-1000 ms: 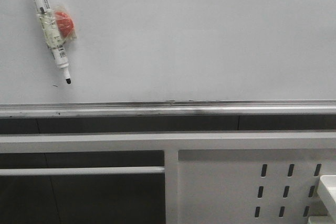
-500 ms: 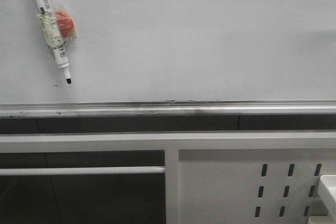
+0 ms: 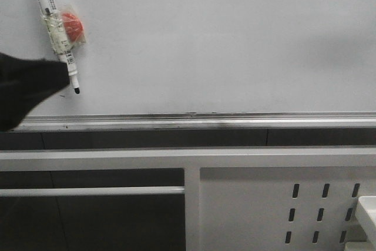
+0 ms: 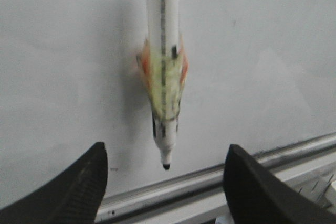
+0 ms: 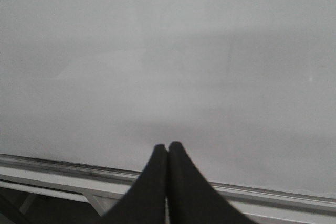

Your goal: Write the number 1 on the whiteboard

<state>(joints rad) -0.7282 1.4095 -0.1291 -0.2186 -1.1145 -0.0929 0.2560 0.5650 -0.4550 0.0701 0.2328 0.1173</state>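
Now we see the left gripper point(image 3: 26, 89) in the front view, a dark blurred shape at the left edge that was absent half a second ago; it sits just beside the tip of the marker point(image 3: 56, 27), which hangs slanted on the whiteboard point(image 3: 223, 45) on a red magnet point(image 3: 71, 24), tip down and uncapped, unmoved over the last second. From the left wrist, its fingers point(image 4: 79, 187) stand wide apart on either side of the marker point(image 4: 164, 66), not touching it, the tip just above the rail point(image 4: 220, 174). We take this as the start of the reach for the pen, with the grasp not yet made. The right gripper point(image 5: 168, 150) has its fingers pressed together on nothing, facing bare board, and is out of the front view. No number 1 shows anywhere; we see only a faint speck near the marker tip. So the writing has not begun, and the pen must first be pulled off the board.
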